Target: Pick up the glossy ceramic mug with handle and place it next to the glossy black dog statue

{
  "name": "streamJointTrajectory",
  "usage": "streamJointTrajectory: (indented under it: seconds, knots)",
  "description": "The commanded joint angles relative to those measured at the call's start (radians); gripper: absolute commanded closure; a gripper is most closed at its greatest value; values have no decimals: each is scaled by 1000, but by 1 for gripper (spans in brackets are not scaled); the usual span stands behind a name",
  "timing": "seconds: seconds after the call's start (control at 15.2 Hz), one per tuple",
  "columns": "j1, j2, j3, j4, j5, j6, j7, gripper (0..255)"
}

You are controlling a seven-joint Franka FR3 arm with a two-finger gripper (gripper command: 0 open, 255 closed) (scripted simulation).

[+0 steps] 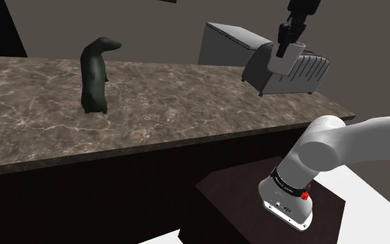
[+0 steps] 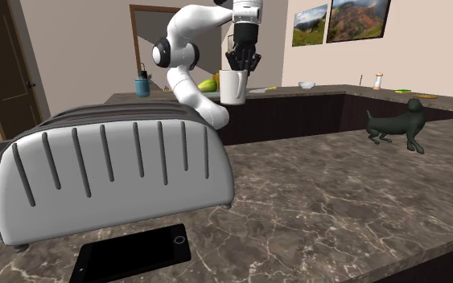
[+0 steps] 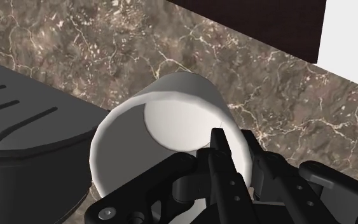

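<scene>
While clasped in the hand [image 2: 243, 67], one white mug [image 2: 232, 90] aloft near one toaster [image 2: 112, 177], one black dog statue [image 2: 399, 124] apart.

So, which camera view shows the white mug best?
The second exterior view: the mug hangs whole from the end effector. The wrist view shows its rim and inside; the shoulder view shows it far off, against the toaster.

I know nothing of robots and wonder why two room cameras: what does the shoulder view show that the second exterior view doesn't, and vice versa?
Shoulder view's own: the dark stand under the arm's base. Second exterior view's own: a black phone lying before the toaster, framed landscape pictures, a blue bottle on the back counter. Shared: the gripper clasping the white mug in the air, the toaster, the black dog statue, the marbled counter.
</scene>
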Motion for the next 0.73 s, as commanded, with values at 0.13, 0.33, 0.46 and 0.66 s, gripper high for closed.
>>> streamJointTrajectory:
  seconds: [0.13, 0.33, 0.46, 0.66]
  knots:
    - [0, 35, 1, 81, 0, -45, -4, 255]
    - [0, 60, 2, 140, 0, -80, -7, 255]
    - [0, 78, 2, 181, 1, -103, -9, 255]
    - [0, 106, 3, 245, 1, -139, -12, 255]
